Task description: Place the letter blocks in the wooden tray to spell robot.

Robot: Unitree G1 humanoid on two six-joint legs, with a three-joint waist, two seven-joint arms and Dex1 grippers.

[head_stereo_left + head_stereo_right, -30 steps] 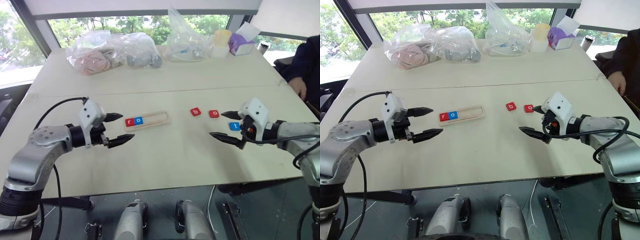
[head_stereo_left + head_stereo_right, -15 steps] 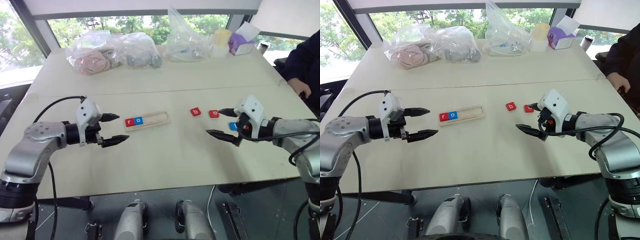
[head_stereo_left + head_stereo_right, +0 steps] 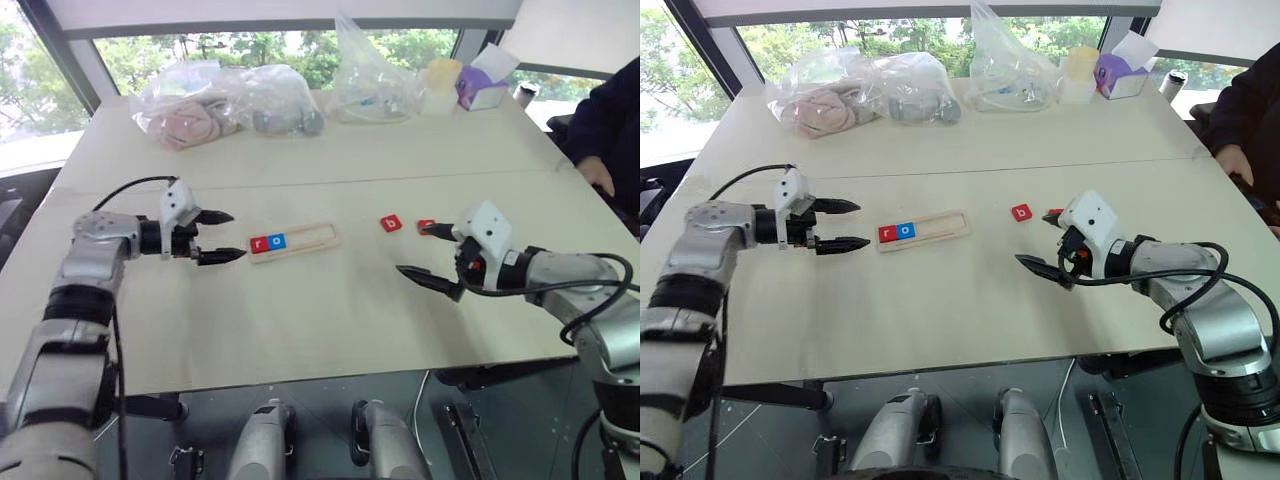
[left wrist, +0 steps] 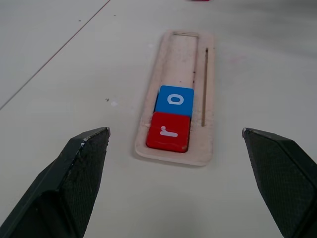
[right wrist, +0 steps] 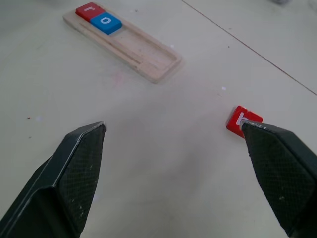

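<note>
The wooden tray point(image 3: 310, 237) lies left of the table's middle, with a red r block point(image 3: 259, 243) and a blue o block point(image 3: 278, 241) at its left end. The rest of its slot is bare. A red b block point(image 3: 391, 224) lies on the table to the tray's right. Beside it, a second red block point(image 3: 428, 225) is partly covered by a finger of my right gripper point(image 3: 411, 249), which is open and holds nothing. My left gripper point(image 3: 236, 236) hovers open just left of the tray and points at the r block point(image 4: 168, 132).
Clear plastic bags point(image 3: 225, 105) of soft things, another bag point(image 3: 375, 80), a pale cup point(image 3: 443, 85) and a purple box point(image 3: 483, 85) stand along the far edge. A person's dark sleeve and hand point(image 3: 598, 165) rest at the right edge.
My left gripper has reached farther across the table, to the tray's left end. My right gripper has slid left toward the red blocks and now covers the blue block seen earlier.
</note>
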